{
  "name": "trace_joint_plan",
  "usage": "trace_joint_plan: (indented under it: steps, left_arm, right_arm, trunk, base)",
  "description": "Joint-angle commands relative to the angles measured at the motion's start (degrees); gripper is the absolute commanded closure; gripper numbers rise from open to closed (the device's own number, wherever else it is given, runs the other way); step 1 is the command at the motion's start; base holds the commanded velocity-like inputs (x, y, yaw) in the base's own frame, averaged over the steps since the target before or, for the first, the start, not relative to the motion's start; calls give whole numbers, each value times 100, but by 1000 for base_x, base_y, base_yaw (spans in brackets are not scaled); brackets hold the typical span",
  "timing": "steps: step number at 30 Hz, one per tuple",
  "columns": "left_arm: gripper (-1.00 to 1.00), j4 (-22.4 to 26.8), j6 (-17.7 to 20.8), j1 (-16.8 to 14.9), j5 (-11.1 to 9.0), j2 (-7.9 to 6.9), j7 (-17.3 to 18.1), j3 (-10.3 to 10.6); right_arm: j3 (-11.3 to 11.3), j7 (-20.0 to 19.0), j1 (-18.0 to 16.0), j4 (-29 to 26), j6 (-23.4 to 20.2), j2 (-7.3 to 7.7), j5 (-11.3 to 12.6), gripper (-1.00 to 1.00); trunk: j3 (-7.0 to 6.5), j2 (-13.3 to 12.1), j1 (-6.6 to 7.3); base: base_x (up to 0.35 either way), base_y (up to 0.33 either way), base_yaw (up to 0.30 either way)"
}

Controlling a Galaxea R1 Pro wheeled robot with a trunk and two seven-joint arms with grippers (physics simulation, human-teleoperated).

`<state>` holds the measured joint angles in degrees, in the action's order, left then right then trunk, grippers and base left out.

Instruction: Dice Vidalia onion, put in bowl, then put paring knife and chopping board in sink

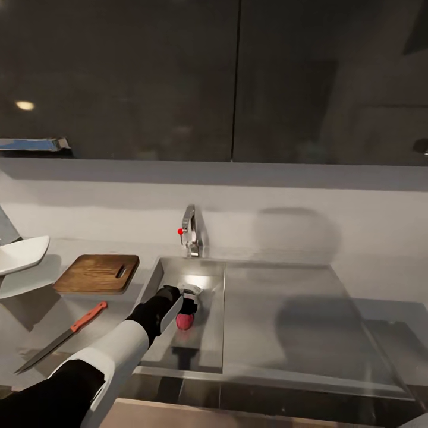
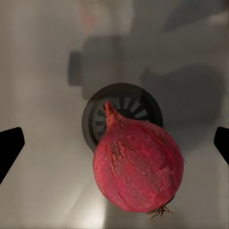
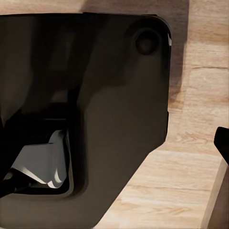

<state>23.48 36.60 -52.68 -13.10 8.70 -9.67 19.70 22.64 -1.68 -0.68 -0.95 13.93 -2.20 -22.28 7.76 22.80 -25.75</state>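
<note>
The left gripper [image 1: 189,309] hung in the grey steel sink [image 1: 279,309], jaws spread around the round red-skinned onion [image 2: 138,164], over the drain [image 2: 121,114].

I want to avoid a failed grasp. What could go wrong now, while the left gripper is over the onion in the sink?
The onion is round and lies beside the drain, so it may roll if one finger of the open left gripper touches it first. The sink wall is near and could catch the arm.
</note>
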Motion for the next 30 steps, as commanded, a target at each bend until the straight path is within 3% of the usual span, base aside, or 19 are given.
trace_joint_plan:
  steps: [1,30]
  left_arm:
    - [-100,8,23,-5,-61,-3,-44,42]
    - [-100,-115,14,-5,-61,1,-26,42]
  right_arm:
    - [52,-17,-2,-5,14,0,-31,-100]
    - [47,-16,-2,-4,14,-9,-31,-100]
  trunk:
    - [18,12,-3]
    - [251,12,-3]
  base:
    - [0,0,0]
    - [0,0,0]
